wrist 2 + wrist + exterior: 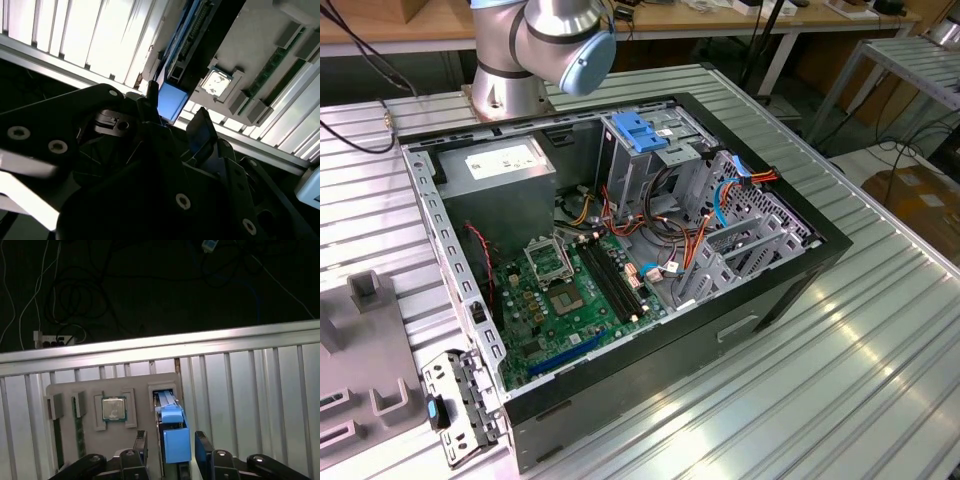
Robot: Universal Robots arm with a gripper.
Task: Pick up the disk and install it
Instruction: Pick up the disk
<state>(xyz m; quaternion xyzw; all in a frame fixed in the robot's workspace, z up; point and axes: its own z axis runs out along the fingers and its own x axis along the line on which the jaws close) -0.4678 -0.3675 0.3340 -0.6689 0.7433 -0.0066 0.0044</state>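
- The end effector (171,440) is hovering over the grey holder tray (140,385), its fingers (141,442) standing apart, one on each side of the disk, with a gap showing on both sides
- The disk (172,417) is sitting on edge in a slot of the tray, directly between the fingers; its long axis is running along the slot, away from the end effector toward the tray's far edge
- A processor chip (113,408) is lying in the tray pocket just beside that slot
- In the exterior view the open computer case (650,250) is lying on the worktop (880,330) near the tray
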